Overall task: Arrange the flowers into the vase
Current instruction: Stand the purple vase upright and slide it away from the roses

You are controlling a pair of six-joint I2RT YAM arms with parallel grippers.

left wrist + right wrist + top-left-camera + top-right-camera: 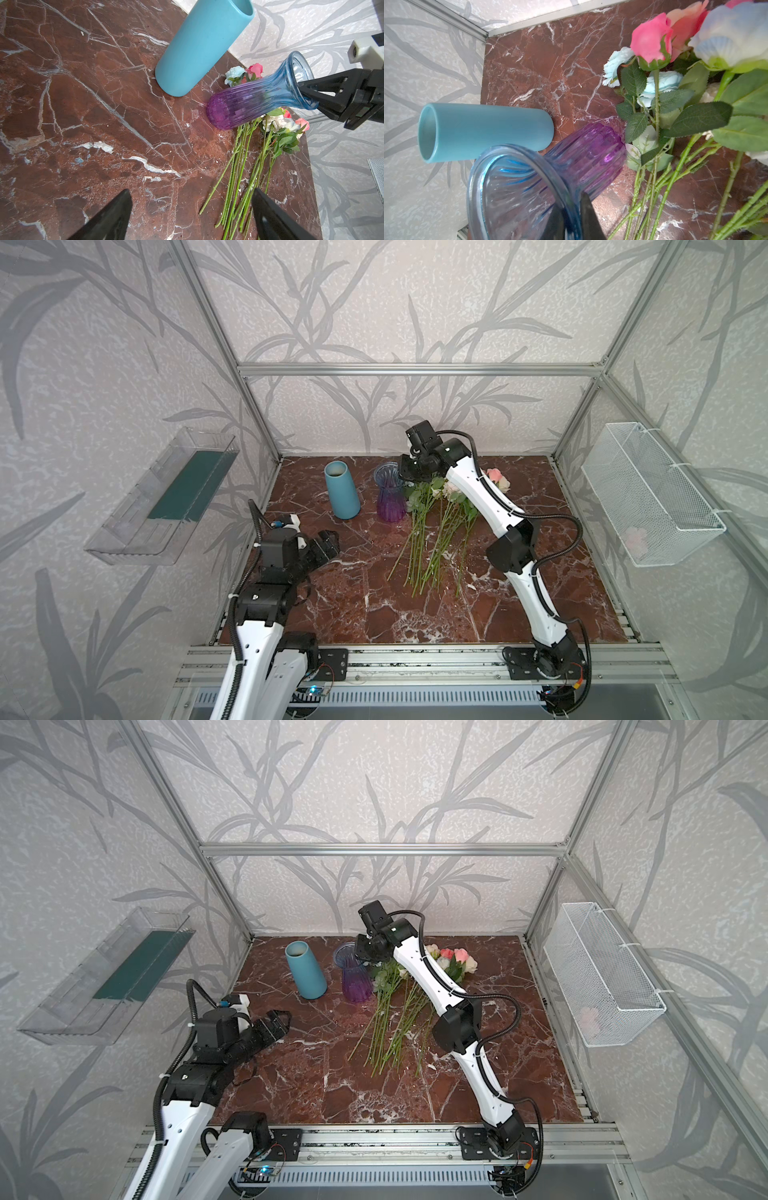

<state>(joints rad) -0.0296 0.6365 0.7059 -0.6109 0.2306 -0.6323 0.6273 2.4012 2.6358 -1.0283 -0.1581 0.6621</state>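
Nearest, the left tool (191, 194) hangs empty with its jaws spread wide over the front of the bench (374, 614). Just beyond it the flowers (272, 123) lie flat in a loose sheaf, thin green stems forward and pink, coral, cream and pale blue blooms toward the back wall. Farther back the right tool (404, 473) pinches the flared rim of the glass vase (249, 104), standing beside a blue vase (341, 494); a firm, level hold there should steady the mouth while the free tool feeds in single stems.

The vase (259, 97) fades blue to purple; flowers (652, 41) are pink, white, pale blue.
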